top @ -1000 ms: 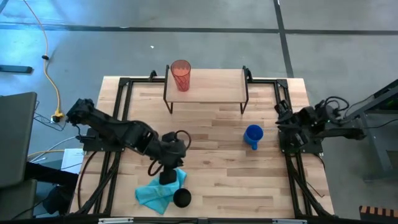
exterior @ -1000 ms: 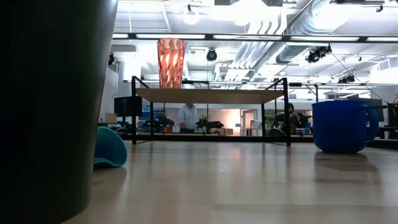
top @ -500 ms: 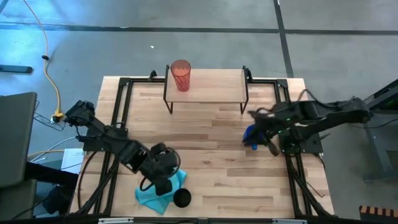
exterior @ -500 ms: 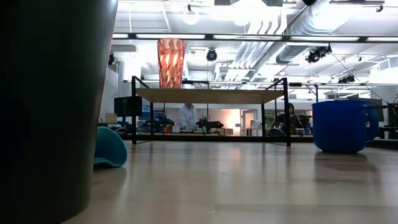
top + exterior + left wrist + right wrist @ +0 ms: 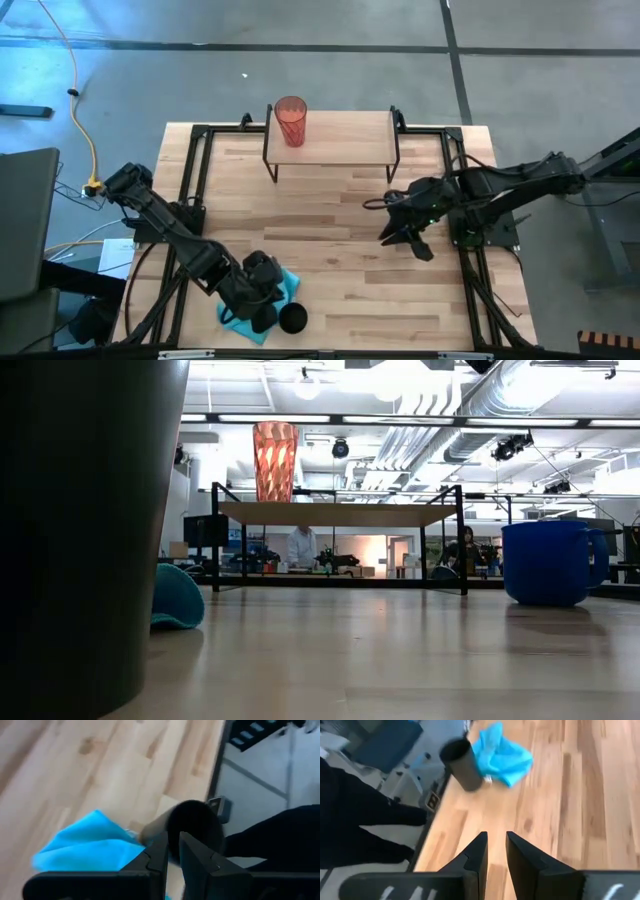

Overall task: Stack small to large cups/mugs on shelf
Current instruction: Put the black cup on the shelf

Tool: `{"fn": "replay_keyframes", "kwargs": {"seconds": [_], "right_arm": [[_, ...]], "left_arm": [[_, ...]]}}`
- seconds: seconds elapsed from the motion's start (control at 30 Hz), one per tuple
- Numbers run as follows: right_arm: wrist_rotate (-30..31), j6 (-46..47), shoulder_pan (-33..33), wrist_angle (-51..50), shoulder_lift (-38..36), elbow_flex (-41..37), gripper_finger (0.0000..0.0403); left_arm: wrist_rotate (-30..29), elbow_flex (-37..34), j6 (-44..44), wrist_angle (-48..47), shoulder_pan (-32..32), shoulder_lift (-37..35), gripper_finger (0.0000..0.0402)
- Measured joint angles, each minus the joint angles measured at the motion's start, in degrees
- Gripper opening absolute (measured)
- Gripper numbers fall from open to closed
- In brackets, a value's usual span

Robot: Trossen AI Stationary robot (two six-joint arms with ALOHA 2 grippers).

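Right gripper (image 5: 405,238) now over blue mug (image 5: 548,563), left gripper (image 5: 262,308) nearer black cup (image 5: 292,319).

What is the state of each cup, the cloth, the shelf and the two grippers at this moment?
Red tumbler: upright on the shelf, at its left end.
Black cup: upright on the table, beside the cloth.
Blue mug: upright on the table.
Cloth: crumpled.
Left gripper: near the black cup, shut, holding nothing.
Right gripper: above the table, slightly open, holding nothing.
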Motion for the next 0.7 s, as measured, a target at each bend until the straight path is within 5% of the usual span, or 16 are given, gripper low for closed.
{"fn": "replay_keyframes", "kwargs": {"seconds": [0.47, 0.7], "right_arm": [[-1.4, 1.2, 1.6, -2.0, -1.1, 0.0, 0.0102], [-1.4, 1.2, 4.6, -1.9, -1.1, -0.1, 0.0103]], "left_arm": [[0.5, -2.8, 3.8, 3.8, 0.9, 2.3, 0.0037], [5.4, -2.8, 9.8, 6.8, 3.4, 5.4, 0.0037]]}}
